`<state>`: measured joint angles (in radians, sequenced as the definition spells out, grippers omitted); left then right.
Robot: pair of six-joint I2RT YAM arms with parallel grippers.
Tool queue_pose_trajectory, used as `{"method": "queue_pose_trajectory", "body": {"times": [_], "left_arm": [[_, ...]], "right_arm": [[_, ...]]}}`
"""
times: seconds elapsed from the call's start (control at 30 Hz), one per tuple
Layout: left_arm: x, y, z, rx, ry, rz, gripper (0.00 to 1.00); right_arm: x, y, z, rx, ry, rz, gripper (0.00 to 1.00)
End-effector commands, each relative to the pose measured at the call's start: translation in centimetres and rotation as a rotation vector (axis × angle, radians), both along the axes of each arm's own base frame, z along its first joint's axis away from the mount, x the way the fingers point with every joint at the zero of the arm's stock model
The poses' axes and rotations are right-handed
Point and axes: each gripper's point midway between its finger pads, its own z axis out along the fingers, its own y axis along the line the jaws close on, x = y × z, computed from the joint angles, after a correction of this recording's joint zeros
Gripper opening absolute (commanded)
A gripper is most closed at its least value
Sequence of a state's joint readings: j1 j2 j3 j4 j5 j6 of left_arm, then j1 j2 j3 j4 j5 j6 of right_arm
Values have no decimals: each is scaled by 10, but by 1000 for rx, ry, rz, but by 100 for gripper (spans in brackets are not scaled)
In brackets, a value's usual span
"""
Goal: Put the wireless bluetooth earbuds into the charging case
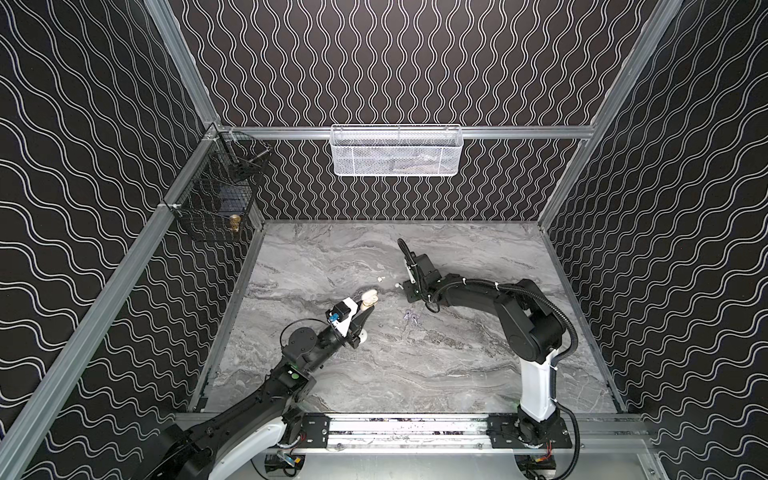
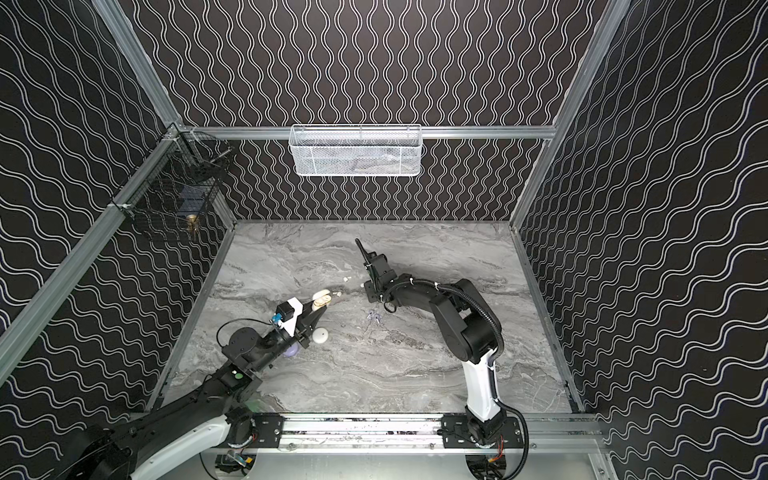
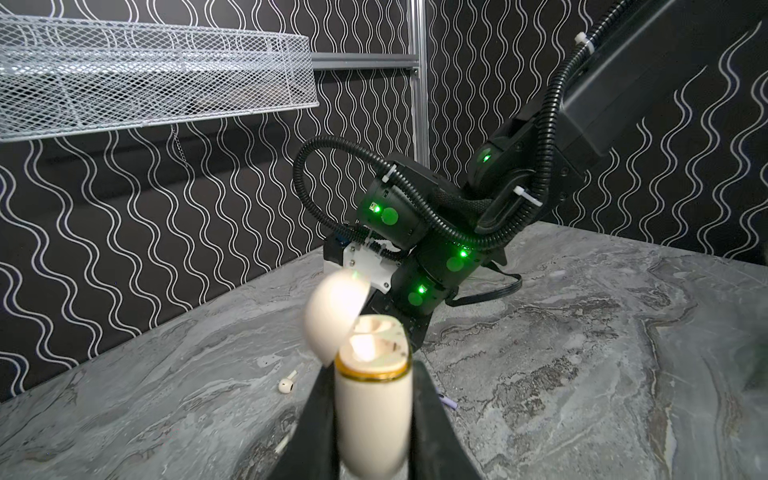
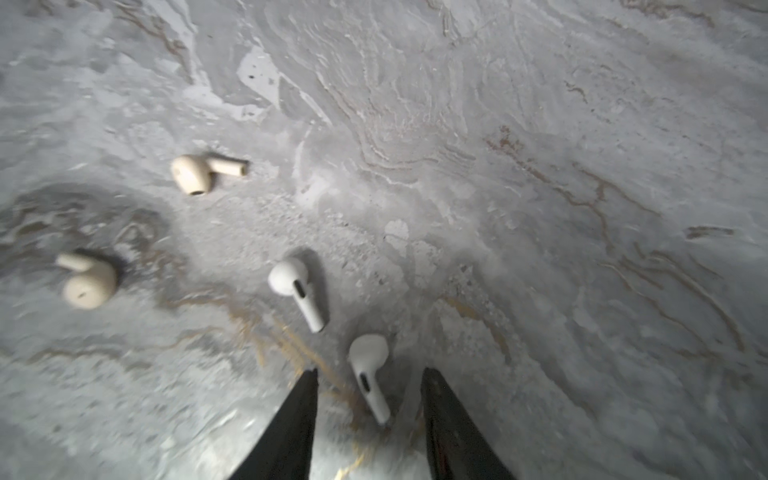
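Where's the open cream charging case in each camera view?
Both top views: cream case, left of centre.
Left wrist: close up, clamped in left gripper.
Right wrist: not in it.
Shared landmark: white mesh basket, in all but right wrist.

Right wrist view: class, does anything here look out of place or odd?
Yes. Loose on the marble table, stems pointing different ways, lie two cream earbuds and two white earbuds, none in a case. One white earbud lies between the right gripper's open jaws, ungripped.

A lab robot cell: aluminium frame (image 1: 498, 132), wave-patterned black walls (image 1: 395, 62), marble-look table (image 1: 374, 374), white mesh basket (image 1: 397, 151) at twelve o'clock.
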<state>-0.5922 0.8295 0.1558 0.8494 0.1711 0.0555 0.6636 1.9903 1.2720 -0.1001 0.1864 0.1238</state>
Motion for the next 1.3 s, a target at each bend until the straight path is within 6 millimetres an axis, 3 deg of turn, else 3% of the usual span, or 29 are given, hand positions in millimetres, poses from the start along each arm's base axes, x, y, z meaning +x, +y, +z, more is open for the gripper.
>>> {"method": "queue_pose_trajectory", "body": {"times": [0.0,0.13,0.3,0.33,0.47,0.77,0.9,1.27], "left_arm": [[-2,3,11,-45,-51,6,0],[0,10,7,-59,-50,44,0],[13,29,-2,-111,-4,162,0],[17,35,-6,-119,11,194,0],[32,58,-18,-155,82,295,0],[33,51,-16,-117,74,255,0],[32,48,-13,-109,70,240,0],[30,49,-8,-107,56,242,0]], "right_arm": [[-5,11,32,66,-62,-15,48],[-17,34,70,146,-138,26,50],[-10,57,81,177,-142,55,50],[-5,60,67,161,-119,48,50],[12,71,53,143,-104,21,55],[50,86,6,24,-94,-39,60],[55,91,-5,-3,-100,-45,62],[53,103,-32,-73,-113,-14,55]]}}
